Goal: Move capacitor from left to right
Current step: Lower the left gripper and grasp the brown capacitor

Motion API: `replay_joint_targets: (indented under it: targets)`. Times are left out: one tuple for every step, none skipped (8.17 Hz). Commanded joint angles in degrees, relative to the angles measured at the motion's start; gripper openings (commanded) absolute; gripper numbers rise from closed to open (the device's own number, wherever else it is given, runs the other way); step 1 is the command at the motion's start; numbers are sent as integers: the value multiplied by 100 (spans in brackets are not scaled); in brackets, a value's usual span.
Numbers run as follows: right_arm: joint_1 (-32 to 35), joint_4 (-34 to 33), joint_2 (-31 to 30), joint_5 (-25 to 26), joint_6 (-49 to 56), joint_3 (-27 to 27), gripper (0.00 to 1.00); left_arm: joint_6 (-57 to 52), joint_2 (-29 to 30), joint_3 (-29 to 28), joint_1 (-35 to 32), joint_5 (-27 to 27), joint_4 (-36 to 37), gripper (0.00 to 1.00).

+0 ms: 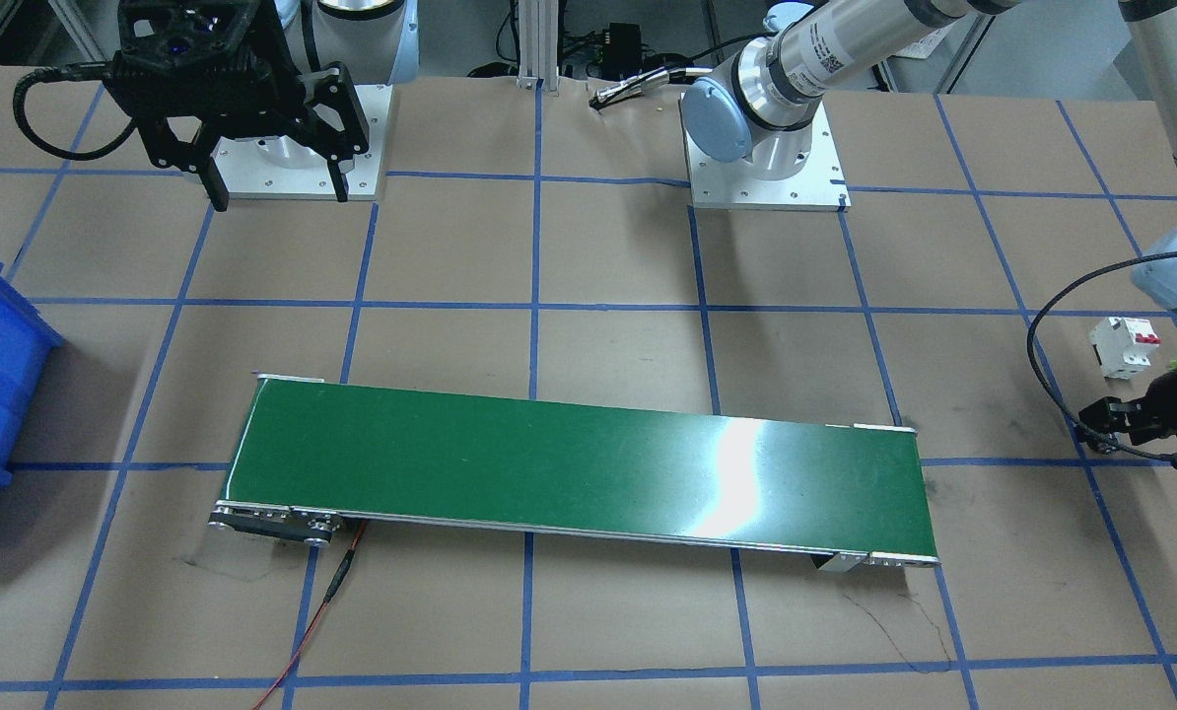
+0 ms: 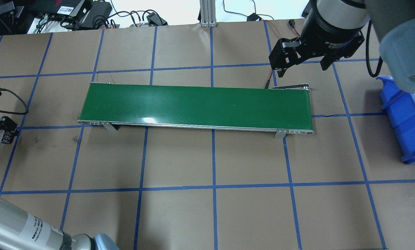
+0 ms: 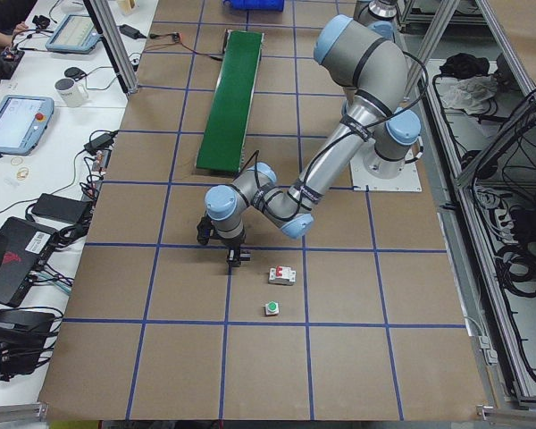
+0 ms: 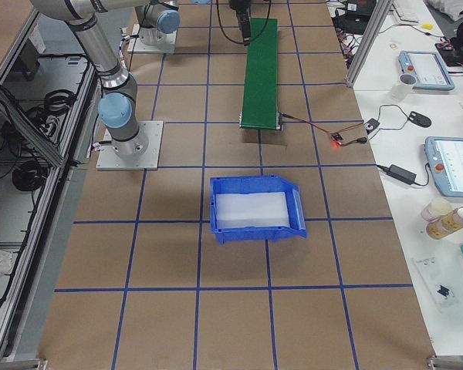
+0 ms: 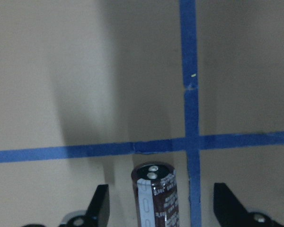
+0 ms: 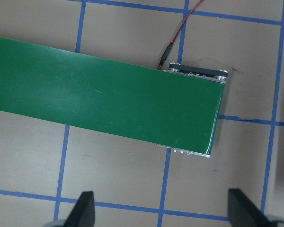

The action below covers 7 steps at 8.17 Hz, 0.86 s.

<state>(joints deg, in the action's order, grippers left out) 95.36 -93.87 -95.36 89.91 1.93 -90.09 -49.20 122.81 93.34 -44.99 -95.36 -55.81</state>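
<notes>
The capacitor [image 5: 156, 196], a small dark cylinder with a pale stripe and a metallic end, lies on the brown table next to a crossing of blue tape lines. It shows in the left wrist view and the top view. My left gripper [image 5: 162, 188] is open, low over the table, with one finger on each side of the capacitor and a gap to each. This gripper also shows at the table's left end [image 1: 1101, 429] [image 2: 2, 130] [image 3: 230, 259]. My right gripper [image 1: 279, 197] [image 2: 302, 71] [image 6: 162, 196] is open and empty, raised near the right end of the green conveyor belt [image 2: 197, 106].
The conveyor belt [image 1: 579, 463] lies across the table's middle. A white circuit breaker with red switches [image 1: 1126, 345] [image 3: 281, 275] and a green-capped push button [image 3: 272, 308] lie near the left gripper. A blue bin [image 2: 405, 118] [image 4: 255, 208] stands at the right end.
</notes>
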Motion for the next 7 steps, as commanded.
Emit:
replay_joint_targets:
  targets:
    - [0,0,0,0,0,0,100,7,15,0,-1,0,0,70]
    - [0,0,9,0,0,0,100,7,15,0,-1,-9,0,64]
    - [0,0,9,0,0,0,100,42,15,0,8,-9,0,55]
    - [0,9,9,0,0,0,100,77,15,0,0,-9,0,46]
    - [0,0,9,0,0,0,100,77,15,0,-1,-9,0,39]
    - [0,0,0,0,0,0,100,86,15,0,-1,-18,0,33]
    - [0,0,9,0,0,0,100,112,6,0,-1,-18,0,26]
